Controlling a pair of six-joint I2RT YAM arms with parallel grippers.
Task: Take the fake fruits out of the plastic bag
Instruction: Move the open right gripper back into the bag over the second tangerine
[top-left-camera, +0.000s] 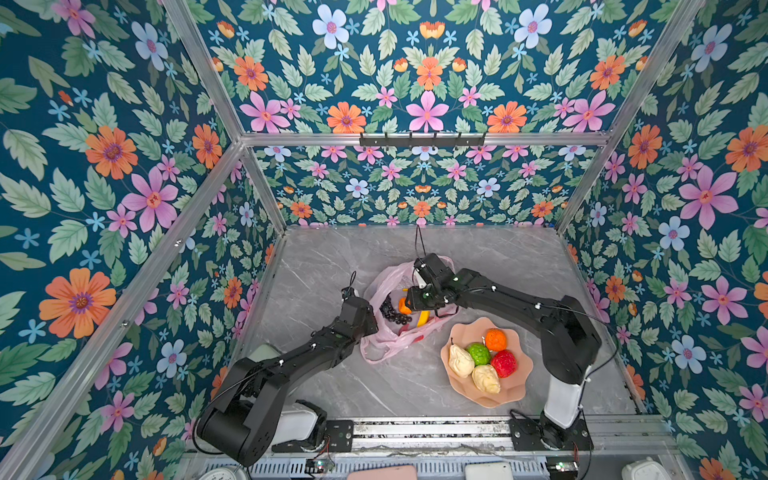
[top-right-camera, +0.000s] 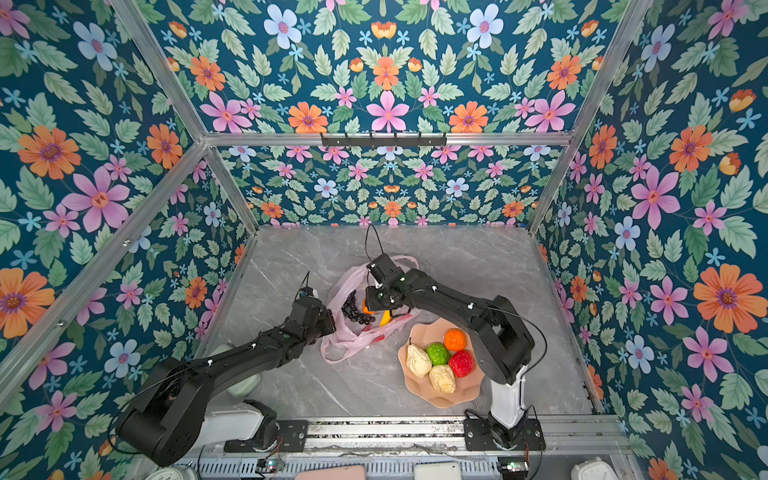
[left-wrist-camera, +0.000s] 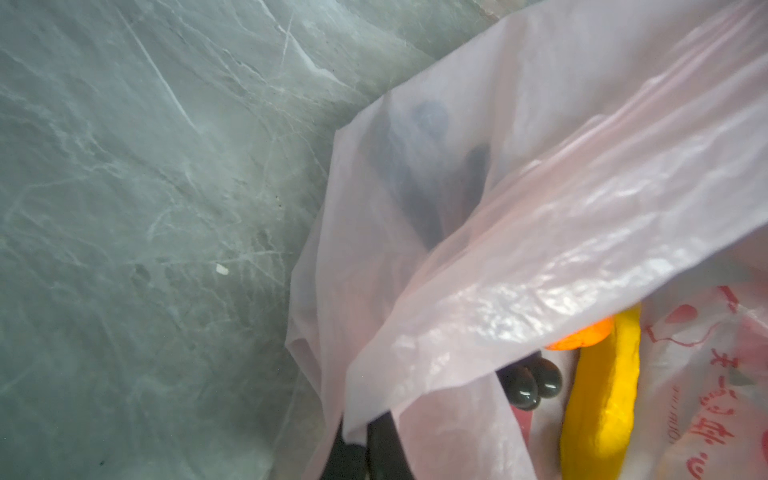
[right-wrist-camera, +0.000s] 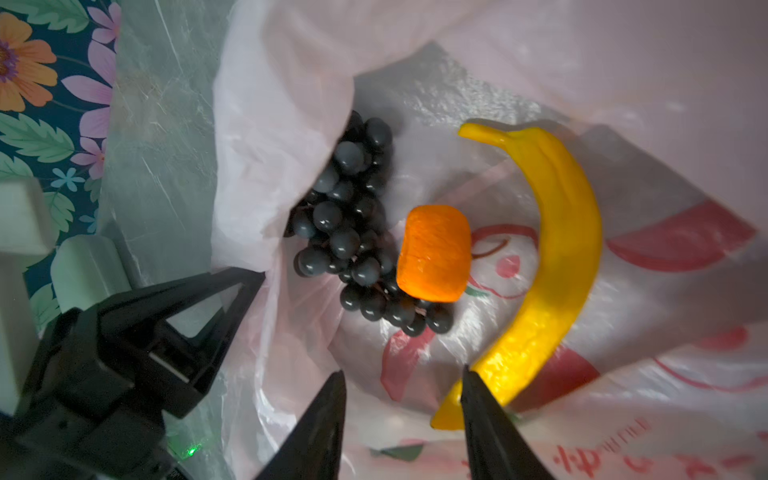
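While inside the plastic bag (right-wrist-camera: 291, 83), banana (right-wrist-camera: 557, 232), grapes (right-wrist-camera: 345, 232), orange (right-wrist-camera: 434, 253) near right tool (right-wrist-camera: 402, 372).

bag (right-wrist-camera: 291, 62): thin pink film, crumpled, mouth open; rim pinched by left gripper (right-wrist-camera: 245, 282)
banana (right-wrist-camera: 557, 232): yellow, curved, inside bag; one end just beside right gripper (right-wrist-camera: 402, 374)
orange (right-wrist-camera: 434, 253); grapes (right-wrist-camera: 349, 232): touching, inside bag, ahead of right gripper
five fruits (top-left-camera: 478, 353): outside bag; well apart from both grippers

The plastic bag (right-wrist-camera: 291, 83) is thin, see-through film, crinkled and shiny where the light catches it. Inside it, the grape bunch (right-wrist-camera: 349, 232) is smooth, glossy beads, the banana (right-wrist-camera: 557, 232) waxy plastic, the orange (right-wrist-camera: 434, 253) finely ribbed (almost matt). The worktop (top-left-camera: 332, 257) looks like grey veined stone, smooth and dull-sheened.
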